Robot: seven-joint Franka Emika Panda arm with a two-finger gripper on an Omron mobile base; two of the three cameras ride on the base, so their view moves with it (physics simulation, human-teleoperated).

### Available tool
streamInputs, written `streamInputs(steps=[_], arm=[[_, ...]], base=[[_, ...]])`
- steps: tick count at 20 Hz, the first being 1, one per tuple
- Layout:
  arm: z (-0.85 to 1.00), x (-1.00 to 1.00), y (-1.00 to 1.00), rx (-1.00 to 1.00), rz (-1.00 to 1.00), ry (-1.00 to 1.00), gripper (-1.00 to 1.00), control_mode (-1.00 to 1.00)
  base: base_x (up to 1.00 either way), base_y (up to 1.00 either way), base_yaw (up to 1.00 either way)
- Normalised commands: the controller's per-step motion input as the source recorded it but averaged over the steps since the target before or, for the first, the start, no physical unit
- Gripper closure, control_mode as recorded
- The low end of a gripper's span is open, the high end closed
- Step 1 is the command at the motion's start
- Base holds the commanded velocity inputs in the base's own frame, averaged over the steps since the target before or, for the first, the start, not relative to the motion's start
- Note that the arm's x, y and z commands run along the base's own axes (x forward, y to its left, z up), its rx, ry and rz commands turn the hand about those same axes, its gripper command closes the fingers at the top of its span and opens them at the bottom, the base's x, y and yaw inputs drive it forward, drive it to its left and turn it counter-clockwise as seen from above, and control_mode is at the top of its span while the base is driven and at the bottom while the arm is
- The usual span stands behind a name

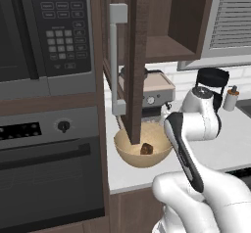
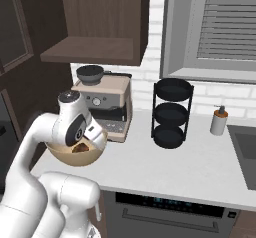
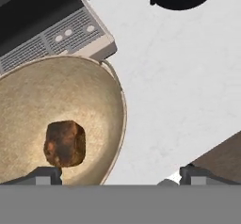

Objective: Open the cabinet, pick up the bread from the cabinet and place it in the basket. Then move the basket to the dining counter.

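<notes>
Arm: the white arm is seen rising from the base, bent at the elbow, with the wrist turned down over the counter (image 2: 165,167).
Gripper (image 3: 120,175): it is held above the near right rim of the basket, pointed down at a slant; the jaws are spread wide and nothing is held between them. One dark fingertip (image 3: 44,176) is seen over the basket's inside, the other over the white counter.
Basket (image 3: 106,119): one tan woven bowl, upright, mouth up, is set on the counter just in front of the coffee machine, with a small loop handle visible at its far rim.
Bread (image 3: 65,143): one golden-brown lump is seen lying at the bottom of the basket, apart from the fingertips. It is roughly as wide as long, so no clear long axis can be told.
Coffee machine (image 2: 102,107): one, beige and dark, is placed behind the basket, against the wall.
Cabinet (image 1: 166,26): one door (image 1: 136,60) is swung open toward the robot, edge-on above the basket, its grey bar handle (image 1: 115,60) vertical; the shelf inside is bare.
Tiered rack (image 2: 171,113): one black stand is placed right of the coffee machine.
Dispenser (image 2: 219,120): one bottle, far right.
</notes>
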Motion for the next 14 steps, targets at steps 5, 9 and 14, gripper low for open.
streamInputs(steps=[5,9,14], arm=[[0.01,-0.01,-0.29,0.07,0.02,0.16,-1.0,-1.0],[-0.02,0.04,0.0,0.11,0.08,-0.02,-1.0,-1.0],[-0.33,0.19,0.0,0.09,0.09,-0.08,-1.0,-1.0]], base=[[0.0,0.0,0.0],[0.0,0.0,0.0],[0.0,0.0,0.0]])
